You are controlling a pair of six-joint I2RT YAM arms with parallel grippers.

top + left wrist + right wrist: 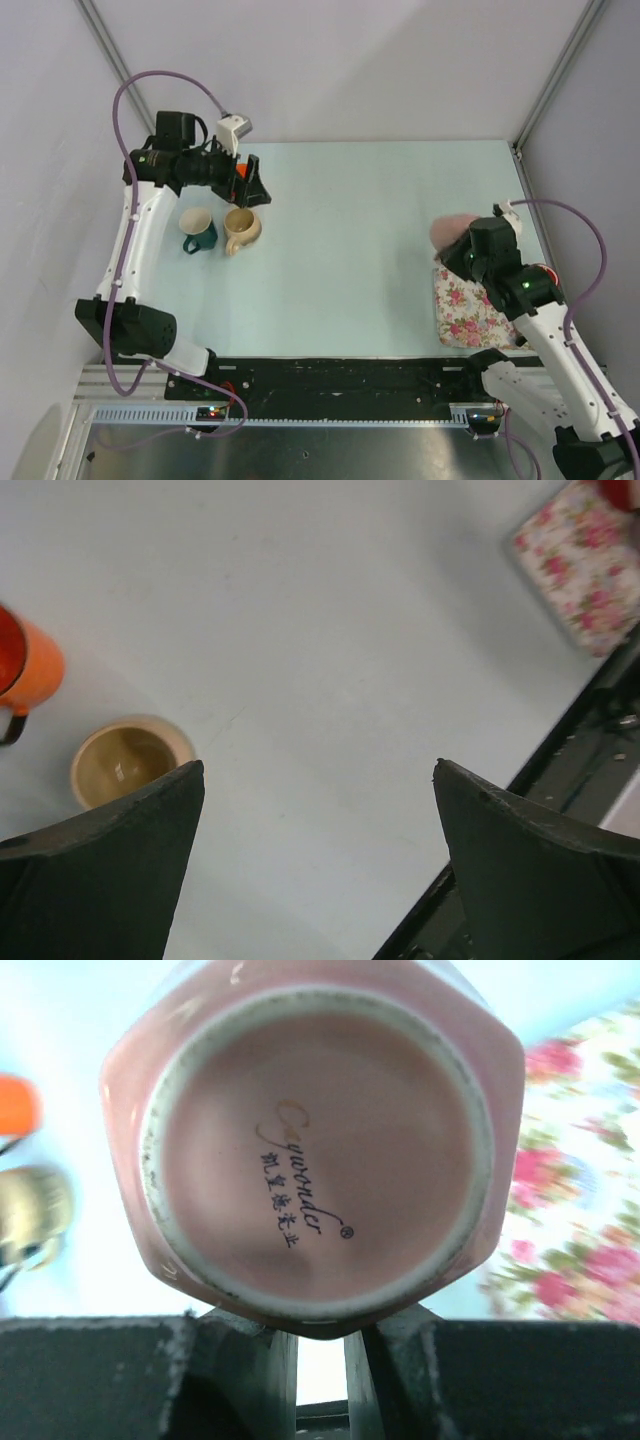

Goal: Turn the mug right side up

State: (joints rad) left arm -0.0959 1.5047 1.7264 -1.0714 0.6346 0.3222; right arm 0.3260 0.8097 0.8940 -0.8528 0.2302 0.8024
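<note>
The right gripper clamps the pink mug; its base faces the camera. The left gripper hangs released over the desk.

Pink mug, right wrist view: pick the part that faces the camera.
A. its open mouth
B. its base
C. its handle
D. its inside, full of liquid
B: the pink mug shows its flat underside ringed by an unglazed foot, with a printed maker's mark across the middle.
</note>
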